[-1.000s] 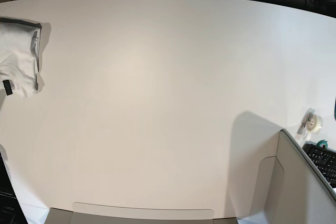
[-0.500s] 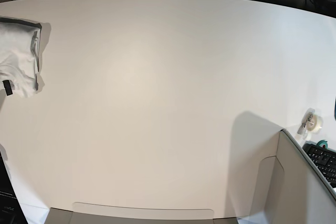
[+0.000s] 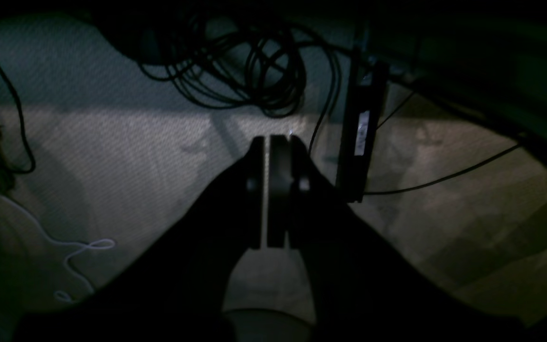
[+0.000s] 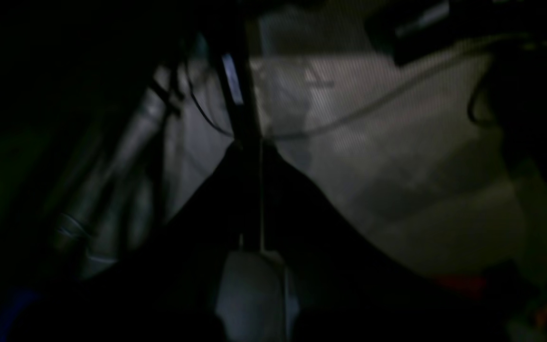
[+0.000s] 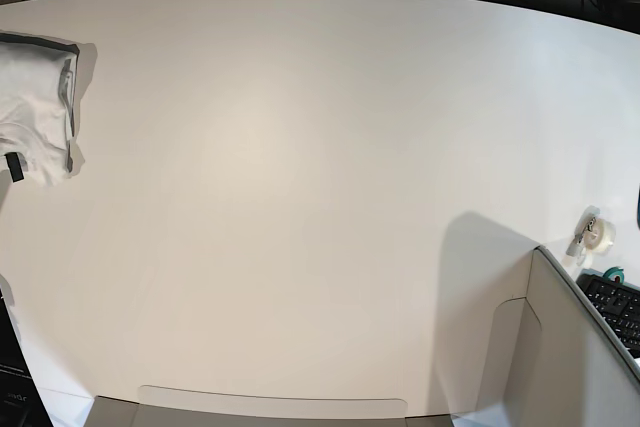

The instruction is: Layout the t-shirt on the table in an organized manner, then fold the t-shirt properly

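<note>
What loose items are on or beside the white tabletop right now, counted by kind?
Folded white cloth t-shirt with small black tag, at the table's left edge: 1
Clear tape roll on its dispenser, right edge: 1
Grey cardboard box, open flaps, lower right: 1
Black keyboard, partly out of view: 1
Small teal item, by the keyboard: 1
Black device, lower left: 1
Total: at least 6

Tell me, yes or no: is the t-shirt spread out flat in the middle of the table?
No, the t-shirt lies bunched at the table's left edge.
</note>
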`<action>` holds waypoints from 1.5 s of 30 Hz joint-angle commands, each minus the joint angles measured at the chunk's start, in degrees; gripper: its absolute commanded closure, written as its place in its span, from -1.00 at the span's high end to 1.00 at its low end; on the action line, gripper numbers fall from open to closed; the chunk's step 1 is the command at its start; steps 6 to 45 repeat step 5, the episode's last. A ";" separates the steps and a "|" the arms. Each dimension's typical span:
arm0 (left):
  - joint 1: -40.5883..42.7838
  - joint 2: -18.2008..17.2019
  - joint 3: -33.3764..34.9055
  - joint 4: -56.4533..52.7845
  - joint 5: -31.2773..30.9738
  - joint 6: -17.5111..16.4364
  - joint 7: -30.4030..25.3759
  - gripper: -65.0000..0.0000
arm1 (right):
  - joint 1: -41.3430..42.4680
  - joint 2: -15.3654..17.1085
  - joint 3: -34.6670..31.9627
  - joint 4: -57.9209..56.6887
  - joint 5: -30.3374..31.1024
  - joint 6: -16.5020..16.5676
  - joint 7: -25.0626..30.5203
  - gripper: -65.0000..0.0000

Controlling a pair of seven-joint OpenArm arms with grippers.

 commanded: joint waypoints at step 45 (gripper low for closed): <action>0.04 -0.10 -0.03 0.29 -0.13 0.10 -0.40 -1.00 | 0.27 -0.13 0.25 0.10 0.07 0.10 0.06 -1.00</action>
